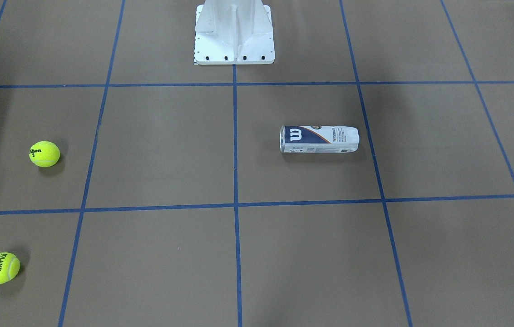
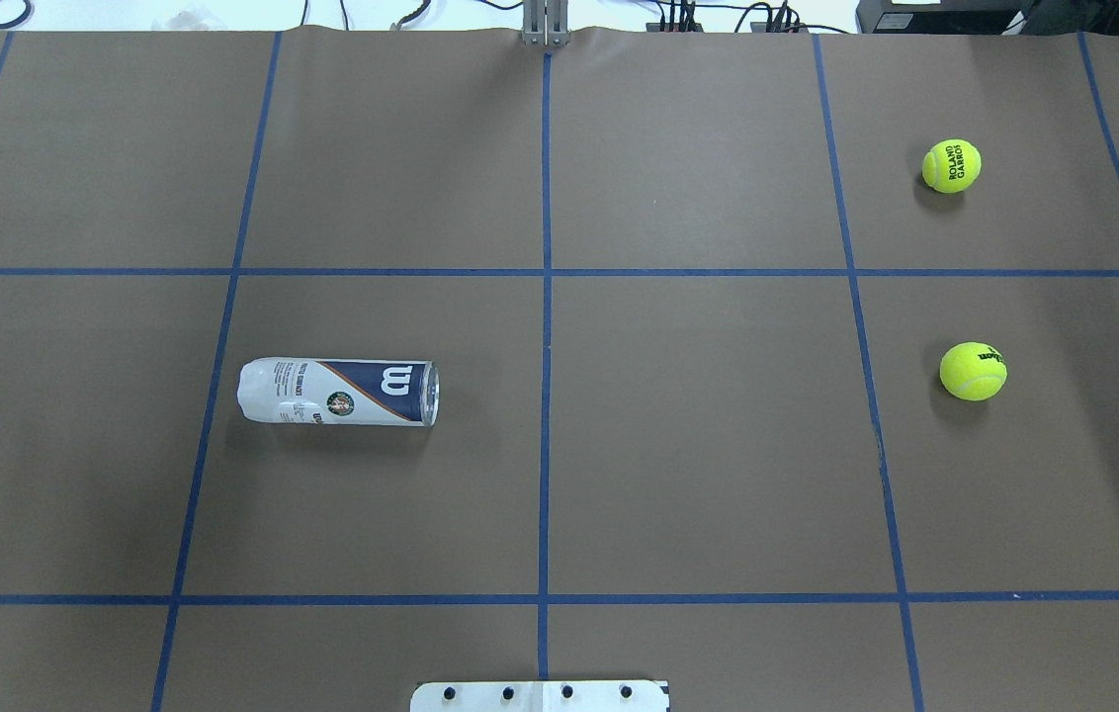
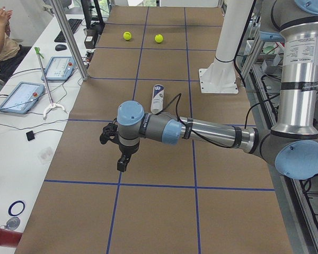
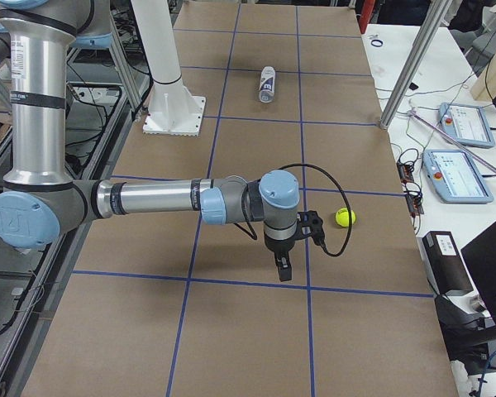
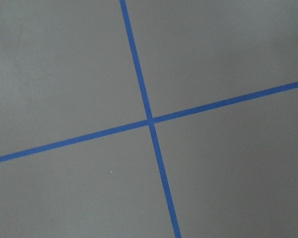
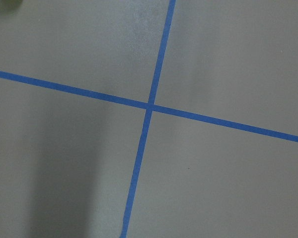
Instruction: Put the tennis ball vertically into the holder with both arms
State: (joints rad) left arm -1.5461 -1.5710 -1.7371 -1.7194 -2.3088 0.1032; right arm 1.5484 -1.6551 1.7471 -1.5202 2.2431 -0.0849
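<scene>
The holder (image 2: 337,392) is a clear can with a white and navy "W" label, and it lies on its side on the table's left half; it also shows in the front view (image 1: 319,139). Two yellow tennis balls sit on the right half: a Wilson one (image 2: 973,371) and a Roland Garros one (image 2: 951,165) farther out. My left gripper (image 3: 121,163) hangs above the table, short of the holder (image 3: 157,98). My right gripper (image 4: 283,269) hangs near one ball (image 4: 345,217). I cannot tell whether either gripper is open. Both wrist views show only tape lines.
The white pedestal base (image 1: 234,36) stands at the robot's side of the table. Blue tape lines (image 2: 546,297) grid the brown surface. Side benches hold tablets (image 3: 19,97) and cables, with a metal post (image 3: 69,39) at the table edge. An operator (image 3: 2,34) sits beyond.
</scene>
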